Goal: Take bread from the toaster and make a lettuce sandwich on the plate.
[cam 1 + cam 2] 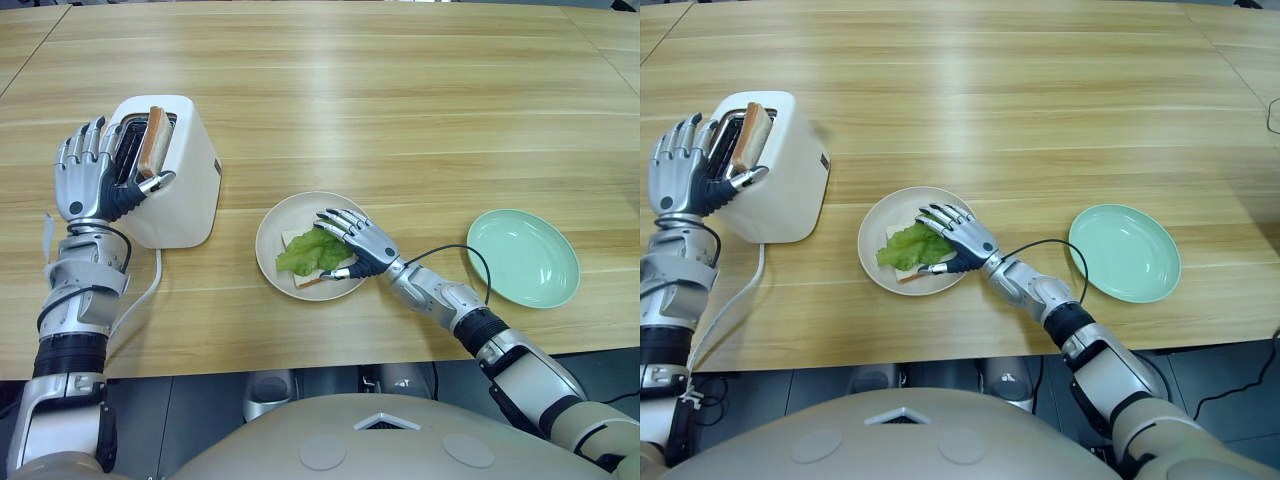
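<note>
A white toaster (185,175) stands at the left of the wooden table, with one slice of bread (152,140) sticking up from its slot. My left hand (95,180) is at the toaster's near-left side, fingers upright and spread beside the slot and thumb lying on the top next to the slice; it grips nothing. On a cream plate (270,235) in the middle lies another bread slice (303,279) with a lettuce leaf (303,252) on it. My right hand (358,243) rests open over the lettuce's right side, fingers stretched flat.
An empty pale green plate (523,257) sits to the right of the cream plate. The toaster's white cord (143,297) runs down to the table's front edge. The far half of the table (380,80) is bare wood.
</note>
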Motion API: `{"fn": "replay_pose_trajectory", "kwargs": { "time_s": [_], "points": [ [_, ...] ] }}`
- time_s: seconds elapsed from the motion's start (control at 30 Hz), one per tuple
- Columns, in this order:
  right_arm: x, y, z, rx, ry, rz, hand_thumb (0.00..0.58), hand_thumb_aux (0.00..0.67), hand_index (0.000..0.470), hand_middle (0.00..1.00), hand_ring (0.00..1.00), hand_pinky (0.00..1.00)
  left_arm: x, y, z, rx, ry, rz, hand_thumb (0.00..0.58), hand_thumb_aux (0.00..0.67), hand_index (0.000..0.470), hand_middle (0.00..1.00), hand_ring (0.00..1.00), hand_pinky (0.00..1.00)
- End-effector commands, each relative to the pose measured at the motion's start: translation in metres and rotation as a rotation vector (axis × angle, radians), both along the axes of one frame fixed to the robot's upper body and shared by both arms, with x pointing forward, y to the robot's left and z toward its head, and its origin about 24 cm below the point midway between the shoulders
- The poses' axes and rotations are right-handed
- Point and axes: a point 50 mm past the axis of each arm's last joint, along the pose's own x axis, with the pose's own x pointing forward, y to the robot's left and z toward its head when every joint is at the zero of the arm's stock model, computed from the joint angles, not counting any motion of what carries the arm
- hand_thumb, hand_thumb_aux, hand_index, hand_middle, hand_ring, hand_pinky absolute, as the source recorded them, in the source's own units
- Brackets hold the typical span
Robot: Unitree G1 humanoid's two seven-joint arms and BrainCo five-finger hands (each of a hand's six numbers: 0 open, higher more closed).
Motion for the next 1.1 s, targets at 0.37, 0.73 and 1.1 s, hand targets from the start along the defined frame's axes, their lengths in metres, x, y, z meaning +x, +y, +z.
{"fn": "replay_pose_trajectory", "kwargs": {
  "time_s": [0.37, 0.73, 1.1],
  "points": [
    [-0.012, -0.001, 0.016, 0.039, -0.065, 0.02, 0.0, 0.0, 0.0, 0.0, 0.0, 0.0, 0.006, -0.002, -0.011, -0.128, 0.106, -0.048, 0.58, 0.67, 0.46, 1.0, 1.0, 1.0],
    [-0.009, -0.044, 0.063, 0.326, -0.291, -0.261, 0.0, 0.0, 0.0, 0.0, 0.0, 0.0, 0.01, -0.008, 0.046, -0.254, -0.367, -0.125, 0.58, 0.67, 0.46, 1.0, 1.0, 1.0],
    [-0.013, -0.076, 0.075, 0.39, -0.367, -0.393, 0.0, 0.0, 0.0, 0.0, 0.0, 0.0, 0.01, -0.067, 0.095, -0.558, -0.682, -0.576, 0.58, 0.67, 0.46, 1.0, 1.0, 1.0]
  ]
}}
